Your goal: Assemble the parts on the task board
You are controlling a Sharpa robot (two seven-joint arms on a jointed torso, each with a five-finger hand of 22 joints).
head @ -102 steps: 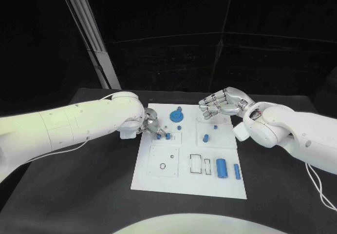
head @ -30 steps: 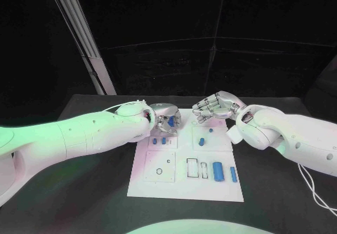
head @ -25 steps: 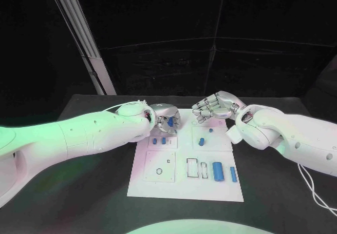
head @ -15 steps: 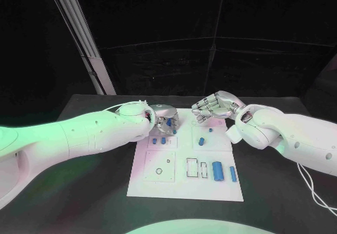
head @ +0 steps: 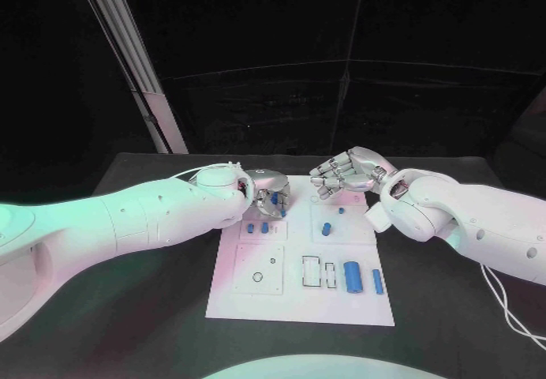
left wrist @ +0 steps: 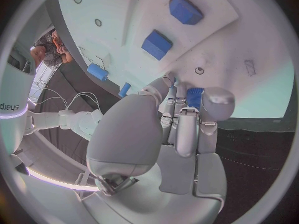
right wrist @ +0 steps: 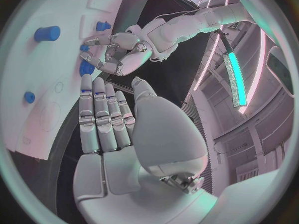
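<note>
The white task board (head: 298,304) lies in the middle of the black table. My left hand (head: 268,197) is over the board's far left corner, and its fingertips are open around a small blue peg (left wrist: 195,95), which is also in the right wrist view (right wrist: 87,67). Whether that part touches the board I cannot tell. My right hand (head: 348,174) hovers over the board's far right edge, fingers straight (right wrist: 102,117) and holding nothing. On the board lie two small blue blocks (head: 257,228), a blue oblong (head: 327,230), a tiny blue piece (head: 342,211) and two blue cylinders (head: 353,276).
Outlined recesses (head: 258,277) and slots (head: 311,272) mark the board's near half. Black table (head: 148,284) surrounds the board on all sides. A pale post (head: 142,87) stands behind the table's far left corner.
Since the earliest frame my left hand has moved from the two small blocks to the small blue peg beside the round blue part, not yet gripping it. Over the last second both hands barely move.
</note>
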